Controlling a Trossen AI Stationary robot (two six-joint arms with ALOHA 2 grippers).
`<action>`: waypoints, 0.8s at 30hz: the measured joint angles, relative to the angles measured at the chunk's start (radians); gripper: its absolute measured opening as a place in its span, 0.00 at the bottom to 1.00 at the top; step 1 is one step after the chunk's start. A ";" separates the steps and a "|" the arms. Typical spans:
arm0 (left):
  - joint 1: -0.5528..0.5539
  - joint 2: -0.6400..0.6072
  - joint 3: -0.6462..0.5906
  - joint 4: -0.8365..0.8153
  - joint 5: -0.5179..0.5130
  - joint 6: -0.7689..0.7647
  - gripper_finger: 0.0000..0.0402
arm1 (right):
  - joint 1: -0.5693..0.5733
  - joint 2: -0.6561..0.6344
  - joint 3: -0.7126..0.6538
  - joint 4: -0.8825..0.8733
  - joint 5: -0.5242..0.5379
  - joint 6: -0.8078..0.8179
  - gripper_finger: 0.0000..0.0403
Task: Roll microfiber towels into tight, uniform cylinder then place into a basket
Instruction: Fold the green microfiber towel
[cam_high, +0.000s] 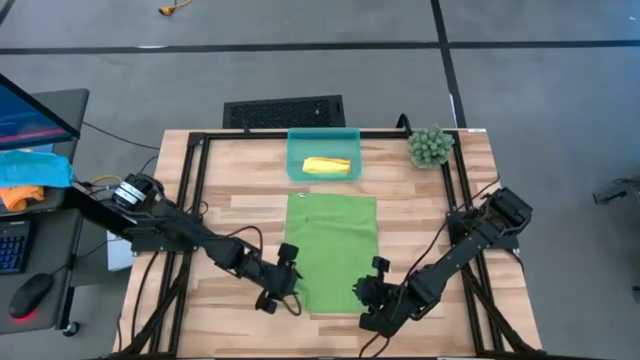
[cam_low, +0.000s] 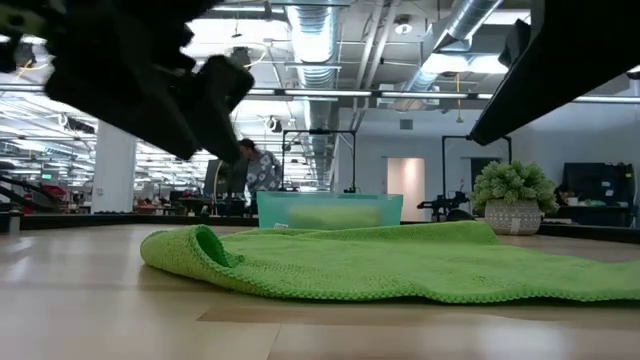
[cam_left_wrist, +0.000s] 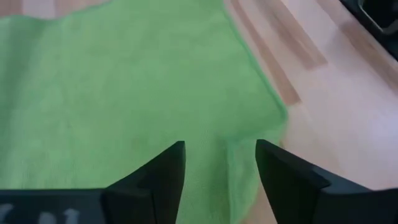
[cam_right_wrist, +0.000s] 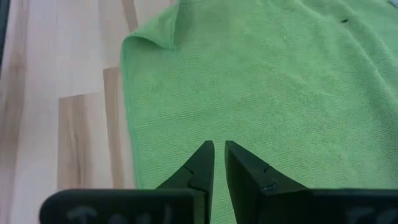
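The green towel (cam_high: 333, 247) lies flat on the bench (cam_high: 240, 200), ready for rolling. The left pincer (cam_left_wrist: 219, 163) gapes empty over its near corner; the right pincer (cam_right_wrist: 219, 163), nearly closed, holds nothing. The yellow towel (cam_high: 327, 166) sits rolled in the basket (cam_high: 296, 160).

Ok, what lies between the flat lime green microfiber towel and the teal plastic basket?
Only bare wooden tabletop, a narrow strip in the high view, separates the lime green towel from the teal basket.

No legible text or labels.
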 joint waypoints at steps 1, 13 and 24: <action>0.014 0.007 0.001 0.011 0.012 -0.013 0.46 | 0.000 0.000 0.000 -0.001 0.000 0.000 0.16; 0.056 0.133 0.000 0.039 0.181 -0.094 0.41 | 0.002 0.000 0.000 0.004 -0.001 0.000 0.16; 0.052 0.133 0.000 0.013 0.252 -0.144 0.35 | 0.002 0.000 0.000 0.010 -0.003 0.000 0.16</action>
